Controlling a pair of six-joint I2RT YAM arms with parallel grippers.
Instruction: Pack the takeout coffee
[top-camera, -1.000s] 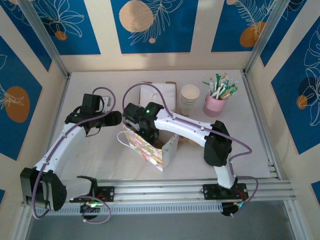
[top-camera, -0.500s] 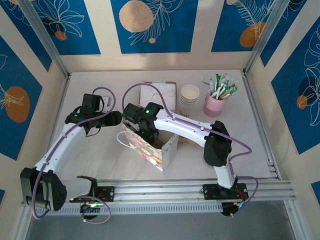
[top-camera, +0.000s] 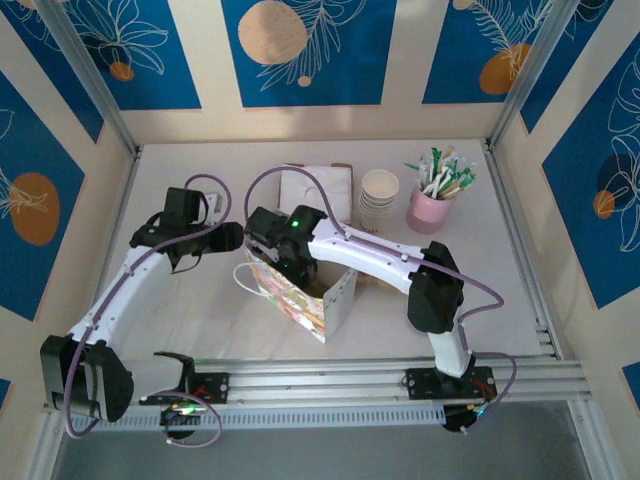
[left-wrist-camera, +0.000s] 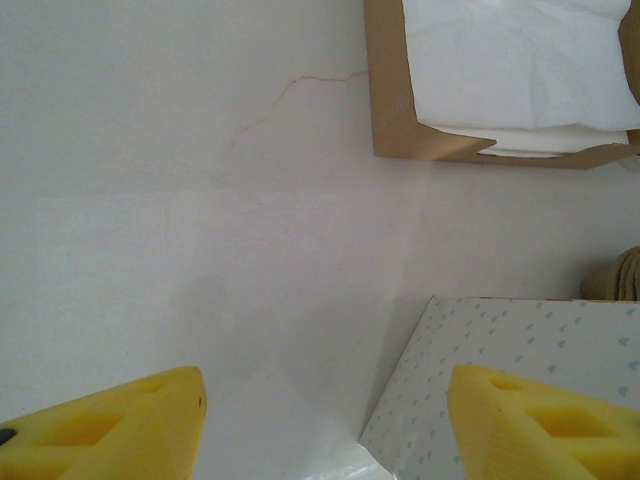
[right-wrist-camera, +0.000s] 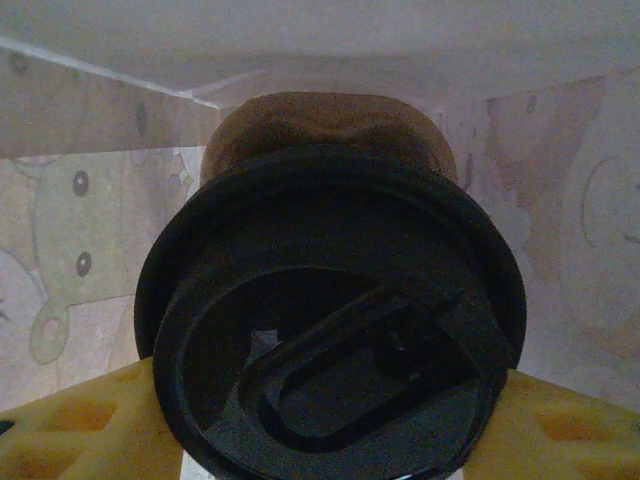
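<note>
No change over last second; holding still. Pinching small dark takeout cup with round black plastic lid (right-wrist-camera: 330, 300) in right gripper (right-wrist-camera: 325, 425), down inside printed white paper bag (top-camera: 300, 298) near middle of table (top-camera: 180, 170). Left gripper (left-wrist-camera: 325, 430) spread, empty, just beside bag. Probably release next; packing nearly done.

My right tool (right-wrist-camera: 322, 430) grips the takeout coffee (right-wrist-camera: 330, 320) upright, one yellow finger against each side of its lid. The lid is round, black and glossy, with a raised oval tab. The brown cup body shows beyond it. The cup is inside the patterned paper bag (right-wrist-camera: 70, 250) near the middle of the worktop (top-camera: 480, 290).
</note>
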